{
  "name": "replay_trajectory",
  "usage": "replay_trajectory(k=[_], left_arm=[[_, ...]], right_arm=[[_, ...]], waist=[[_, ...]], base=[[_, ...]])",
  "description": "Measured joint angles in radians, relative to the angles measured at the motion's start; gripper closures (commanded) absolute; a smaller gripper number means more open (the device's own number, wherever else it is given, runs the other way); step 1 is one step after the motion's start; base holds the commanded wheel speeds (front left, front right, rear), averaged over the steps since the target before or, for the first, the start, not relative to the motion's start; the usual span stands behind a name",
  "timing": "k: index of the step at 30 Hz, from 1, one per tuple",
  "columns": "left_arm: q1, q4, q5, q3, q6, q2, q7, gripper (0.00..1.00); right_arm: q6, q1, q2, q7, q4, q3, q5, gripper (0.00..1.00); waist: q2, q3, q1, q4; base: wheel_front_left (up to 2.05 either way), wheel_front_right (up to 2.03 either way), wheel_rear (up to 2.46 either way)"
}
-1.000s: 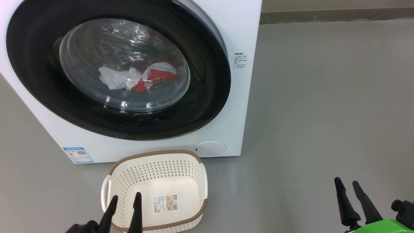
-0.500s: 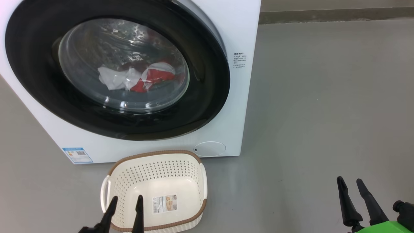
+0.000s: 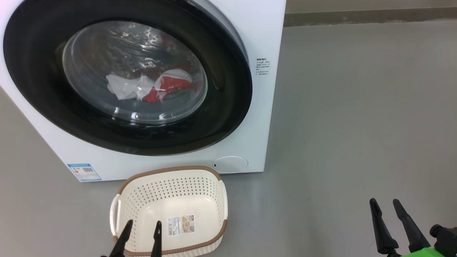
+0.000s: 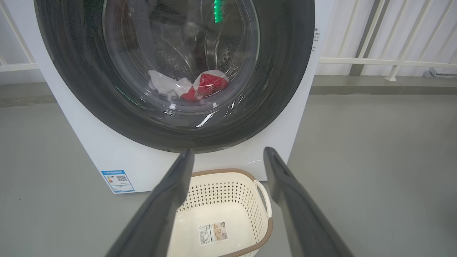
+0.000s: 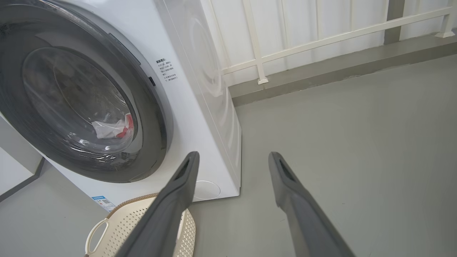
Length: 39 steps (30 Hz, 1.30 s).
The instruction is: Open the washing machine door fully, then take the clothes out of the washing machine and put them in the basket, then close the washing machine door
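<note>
A smooth grey floor (image 3: 357,107) runs under both arms; past it, in the right wrist view, a low grey kerb (image 5: 339,67) lines a wall of white rails (image 5: 321,39). The left end effector (image 3: 143,223) has its two dark fingers spread apart, gripping nothing; the right end effector (image 3: 384,201) is spread likewise, over bare floor.

The basket (image 3: 171,169) stands on the floor just below and ahead of the left end effector, whose fingertips show over its near half in the head view; a paper label (image 3: 181,225) lies flat on its bottom, just right of those fingertips. The basket is well to the left of the right end effector.

The washing machine (image 3: 271,107) stands right behind the basket, ahead of the left end effector and ahead-left of the right one; a small round flap (image 3: 230,164) and a blue sticker (image 3: 84,172) sit low on its front. The washing machine door (image 3: 228,89) is closed against the front; neither end effector touches it. The clothes (image 3: 167,85), a crumpled red and white heap, lie low in the drum behind the glass, ahead of and above the left end effector.
</note>
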<state>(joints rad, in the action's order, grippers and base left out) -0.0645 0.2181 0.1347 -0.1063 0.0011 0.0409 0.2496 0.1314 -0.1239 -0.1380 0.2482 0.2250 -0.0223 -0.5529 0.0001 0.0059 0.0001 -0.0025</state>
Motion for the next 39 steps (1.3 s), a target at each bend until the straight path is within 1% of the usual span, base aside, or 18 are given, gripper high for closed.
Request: replay_trajectory(k=[12, 13, 14, 17, 19, 22, 26, 31, 34, 35, 37, 38, 39], left_arm=[[0.000, 0.004, 0.002, 0.002, 0.000, 0.000, 0.000, 0.00], [0.000, 0.004, 0.002, 0.002, 0.000, 0.000, 0.000, 0.00], [0.000, 0.004, 0.005, 0.002, 0.000, 0.001, 0.000, 0.00], [0.000, 0.004, 0.007, 0.001, 0.000, 0.001, 0.000, 0.00], [0.001, 0.004, 0.007, -0.003, 0.000, 0.001, 0.000, 0.00], [0.004, 0.002, 0.007, -0.015, 0.000, 0.002, 0.000, 0.00], [0.030, 0.001, 0.008, -0.037, 0.000, 0.002, 0.000, 0.00], [0.070, -0.012, 0.018, -0.073, 0.000, 0.002, 0.000, 0.00], [0.087, -0.017, 0.027, -0.092, 0.012, 0.002, 0.000, 0.00], [0.087, -0.017, 0.027, -0.092, 0.012, 0.002, 0.000, 0.00], [0.101, -0.022, 0.038, -0.103, 0.018, 0.002, 0.000, 0.00], [0.110, -0.024, 0.045, -0.110, 0.020, 0.002, 0.000, 0.00], [0.127, -0.029, 0.052, -0.125, 0.026, 0.002, 0.000, 0.00]], right_arm=[[0.000, 0.000, 0.002, 0.000, -0.006, -0.003, -0.016, 0.00], [0.000, 0.000, 0.004, 0.002, -0.008, -0.002, -0.024, 0.60], [0.000, 0.001, 0.005, 0.002, -0.012, 0.001, -0.039, 1.00], [0.000, 0.012, 0.008, 0.002, -0.020, 0.019, -0.080, 1.00], [0.000, 0.046, 0.006, 0.002, -0.020, 0.043, -0.109, 1.00], [0.000, 0.142, -0.001, 0.002, -0.024, 0.069, -0.145, 1.00], [0.000, 0.283, -0.026, 0.007, -0.025, 0.097, -0.222, 1.00], [0.000, 0.427, -0.086, 0.007, -0.024, 0.134, -0.320, 1.00], [0.000, 0.509, -0.134, 0.007, -0.024, 0.163, -0.361, 1.00], [0.000, 0.509, -0.134, 0.007, -0.024, 0.163, -0.361, 1.00], [0.000, 0.563, -0.158, 0.007, -0.023, 0.178, -0.393, 1.00], [0.000, 0.589, -0.173, 0.007, -0.021, 0.194, -0.414, 1.00], [0.000, 0.642, -0.202, 0.007, -0.015, 0.222, -0.451, 1.00]], waist=[[0.0000, 0.005, 0.0000, -0.001], [0.0000, 0.005, 0.0000, -0.001], [0.0000, 0.006, 0.0000, -0.001], [0.0000, 0.009, 0.0000, -0.003], [0.0000, 0.014, 0.0000, -0.005], [0.0000, 0.026, 0.0000, -0.006], [0.0000, 0.049, 0.0000, 0.001], [0.0000, 0.081, -0.0001, 0.024], [0.0000, 0.105, 0.0000, 0.042], [0.0000, 0.105, 0.0000, 0.042], [0.0000, 0.123, 0.0000, 0.053], [0.0000, 0.133, 0.0000, 0.058], [0.0000, 0.154, -0.0001, 0.070]], base=[[0.00, 0.00, 0.00], [0.00, 0.00, 0.00], [0.00, 0.00, 0.00], [0.00, 0.00, 0.00], [0.00, 0.00, 0.00], [0.00, 0.00, 0.00], [0.00, 0.00, 0.00], [0.00, 0.00, 0.00], [0.00, 0.00, 0.00], [0.00, 0.00, 0.00], [0.00, 0.00, 0.00], [0.00, 0.00, 0.00], [0.00, 0.00, 0.00]])
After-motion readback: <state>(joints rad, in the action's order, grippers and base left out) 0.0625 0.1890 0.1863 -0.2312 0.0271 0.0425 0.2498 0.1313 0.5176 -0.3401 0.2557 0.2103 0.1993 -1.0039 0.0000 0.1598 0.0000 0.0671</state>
